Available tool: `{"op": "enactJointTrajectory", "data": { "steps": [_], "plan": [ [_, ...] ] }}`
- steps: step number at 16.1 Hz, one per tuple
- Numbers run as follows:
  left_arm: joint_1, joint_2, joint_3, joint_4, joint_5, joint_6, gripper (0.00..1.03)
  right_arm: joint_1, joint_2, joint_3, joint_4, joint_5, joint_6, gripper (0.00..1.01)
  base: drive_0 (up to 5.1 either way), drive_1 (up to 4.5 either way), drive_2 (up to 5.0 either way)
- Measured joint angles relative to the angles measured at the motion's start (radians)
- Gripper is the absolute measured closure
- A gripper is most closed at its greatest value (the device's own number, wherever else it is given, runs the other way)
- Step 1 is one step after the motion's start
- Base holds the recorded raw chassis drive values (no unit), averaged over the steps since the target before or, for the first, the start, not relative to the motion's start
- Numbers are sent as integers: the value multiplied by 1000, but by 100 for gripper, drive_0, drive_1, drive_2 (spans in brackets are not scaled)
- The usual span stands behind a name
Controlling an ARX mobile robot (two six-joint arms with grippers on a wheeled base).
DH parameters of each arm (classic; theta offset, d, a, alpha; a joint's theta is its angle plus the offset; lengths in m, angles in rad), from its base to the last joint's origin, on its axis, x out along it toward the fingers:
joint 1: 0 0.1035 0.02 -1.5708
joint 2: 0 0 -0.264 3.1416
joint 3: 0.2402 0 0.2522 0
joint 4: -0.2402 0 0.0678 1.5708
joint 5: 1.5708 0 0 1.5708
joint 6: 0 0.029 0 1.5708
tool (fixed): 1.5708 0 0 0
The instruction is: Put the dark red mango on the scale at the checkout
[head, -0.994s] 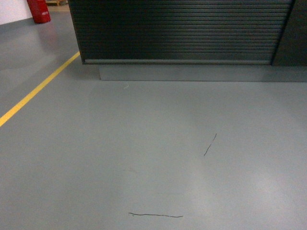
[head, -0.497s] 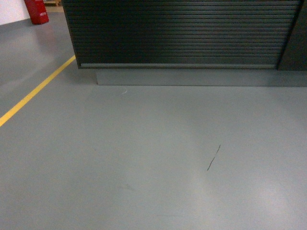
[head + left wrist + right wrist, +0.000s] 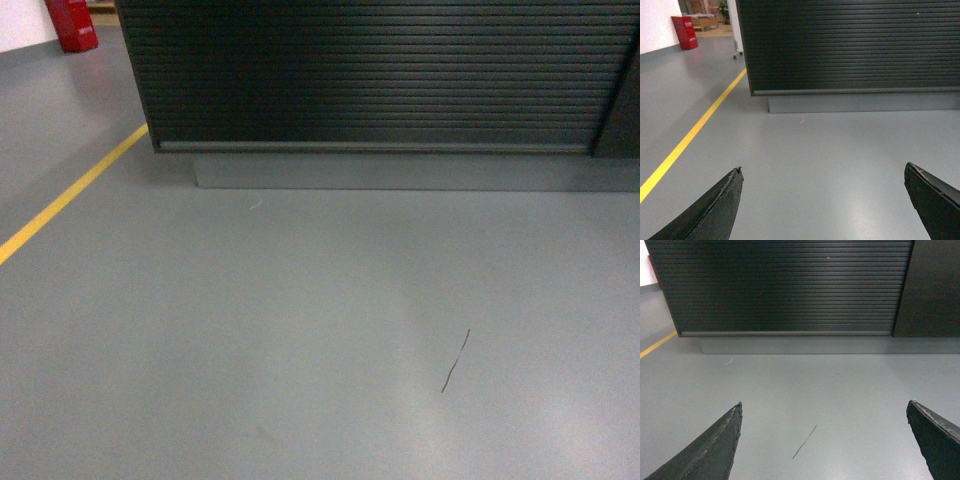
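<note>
Facing you, the checkout [image 3: 380, 80] stands well ahead of both pincers; left gripper [image 3: 822, 200] and right gripper [image 3: 822, 440] hang spread, holding nothing, above grey floor [image 3: 300, 330].

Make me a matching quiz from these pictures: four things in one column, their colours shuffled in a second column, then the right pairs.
Things:
1. floor line
2. box at far left
3. counter front
4. floor

Colours:
A. grey
B. black, slatted
C. yellow
D. red

Pairs: 1-C, 2-D, 3-B, 4-A
</note>
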Motion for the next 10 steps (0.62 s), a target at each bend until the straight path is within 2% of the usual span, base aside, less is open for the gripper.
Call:
{"op": "enactJointTrajectory", "data": {
  "steps": [10],
  "plan": [
    [0,0,0,-1,0,0,5,0,0,0,0,0,0,3,-5,271,-282]
  ]
}}
